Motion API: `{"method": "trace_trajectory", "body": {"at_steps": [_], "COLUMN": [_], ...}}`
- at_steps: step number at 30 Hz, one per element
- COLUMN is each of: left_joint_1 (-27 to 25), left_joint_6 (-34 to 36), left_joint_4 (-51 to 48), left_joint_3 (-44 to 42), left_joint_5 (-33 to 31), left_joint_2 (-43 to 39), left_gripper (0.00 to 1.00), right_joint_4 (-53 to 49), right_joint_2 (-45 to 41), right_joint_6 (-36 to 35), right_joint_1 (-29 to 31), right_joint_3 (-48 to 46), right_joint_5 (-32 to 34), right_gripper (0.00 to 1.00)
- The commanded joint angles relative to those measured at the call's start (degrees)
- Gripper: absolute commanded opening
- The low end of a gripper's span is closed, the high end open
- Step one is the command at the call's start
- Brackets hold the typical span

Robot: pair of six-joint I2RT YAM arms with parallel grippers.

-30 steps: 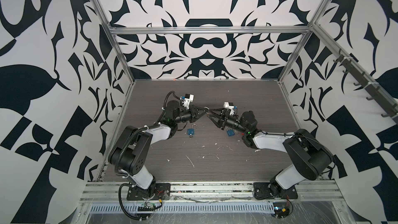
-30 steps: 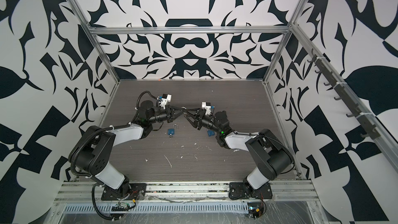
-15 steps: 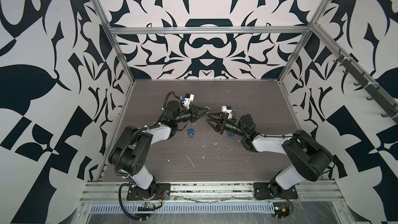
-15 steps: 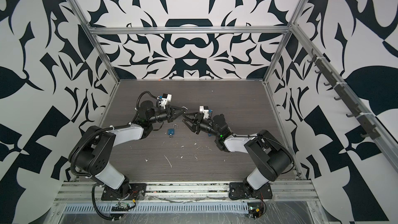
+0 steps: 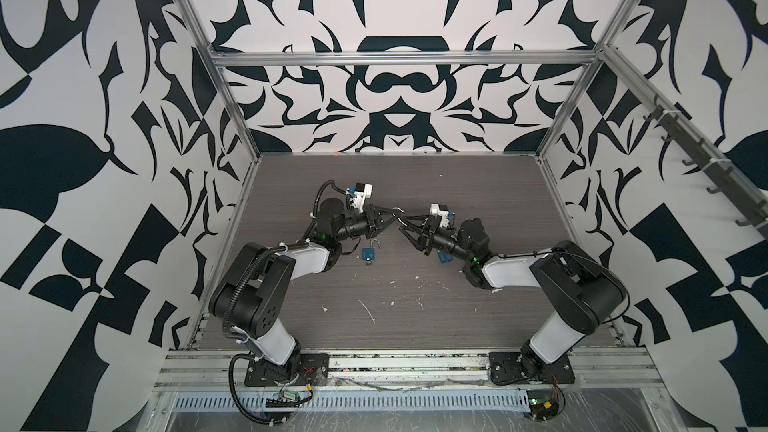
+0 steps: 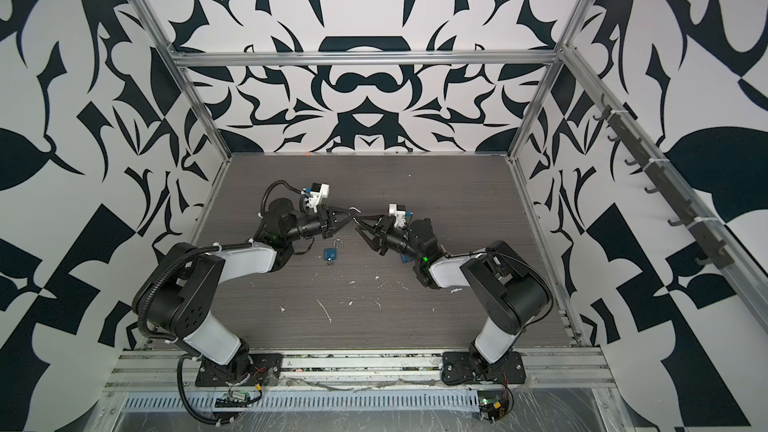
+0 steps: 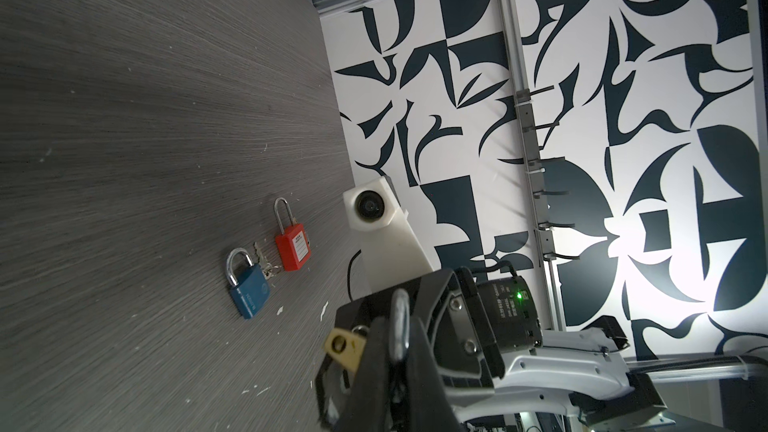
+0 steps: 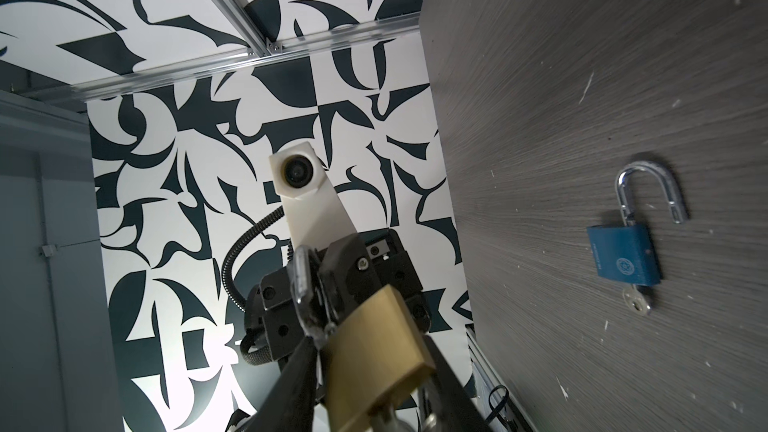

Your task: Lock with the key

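Left hand [image 5: 390, 218] clenched on brass padlock [image 8: 370, 326] shackle [image 8: 301, 280]. Body sits between fingers [image 8: 291, 388] of right hand [image 5: 407, 232], grip unconfirmed. Risk: uneven squeeze twists padlock loose, dropping it.

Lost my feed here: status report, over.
Left gripper shut on shackle of brass padlock. Right gripper flanks its body, grip unclear. Open blue padlock on table, apart.

We can read no word or number anywhere. The red padlock [image 7: 293, 251] carries a white label [image 7: 300, 248] (print too small), the closed blue padlock [image 7: 248, 289] faint lettering, the open blue padlock [image 8: 623, 261] a round emblem, and the black motor housing [image 7: 505, 309] blurred white print.
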Motion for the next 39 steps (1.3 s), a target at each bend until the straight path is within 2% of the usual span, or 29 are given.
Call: {"method": "trace_trajectory", "body": {"at_steps": [1, 7, 10, 19, 22, 27, 29, 31, 33, 35, 39], "left_joint_1": [-0.06, -0.05, -0.12, -0.04, -0.11, -0.21, -0.23, -0.21, -0.21, 0.04, 1.78], "left_joint_6": [-1.94, -4.52, -4.18, -3.71, -3.82, -3.99, -4.07, -3.75, -2.23, -0.01, 5.77], "left_joint_4": [5.86, 10.6, 10.33, 9.38, 9.34, 8.42, 8.22, 7.71, 6.0, 3.15, -6.08], "left_joint_3": [-0.63, -1.01, -1.34, -1.58, -1.88, -1.62, -1.3, -1.25, -1.48, -1.54, -2.54], "left_joint_5": [0.69, 0.92, 0.9, 0.88, 0.63, 0.68, 1.46, 1.99, 2.3, 2.94, 3.61], "left_joint_2": [1.18, 3.55, 3.65, 3.12, 2.87, 2.63, 2.48, 1.74, 0.17, -1.9, -8.01], "left_gripper": [0.0, 0.0, 0.0, 0.0, 0.0, 0.0, 0.01, 0.38, 0.58, 0.64, 0.67], "right_joint_4": [4.91, 4.03, 3.35, 1.15, -2.27, -10.37, -13.88, -19.88, -26.09, -30.85, -41.32], "right_joint_2": [-1.12, -2.9, -4.08, -6.22, -8.01, -12.24, -13.79, -15.24, -16.66, -17.25, -19.42], "right_joint_6": [0.54, 0.3, -0.07, -2.86, -5.57, -12.95, -16.79, -21.26, -25.43, -29.53, -40.17], "right_joint_1": [-0.59, -1.29, -1.85, -3.44, -4.13, -5.21, -5.84, -6.82, -8.11, -9.25, -11.33], "right_joint_3": [2.41, 1.85, 0.97, 0.17, -0.14, 0.61, 1.51, 2.9, 4.33, 6.32, 8.82], "right_joint_5": [1.17, 1.67, 1.72, 0.51, 0.08, -1.81, -3.53, -6.52, -10.09, -15.48, -22.89], "right_gripper": [0.4, 0.34, 0.28, 0.21, 0.17, 0.0, 0.0, 0.0, 0.0, 0.0, 0.0]}}
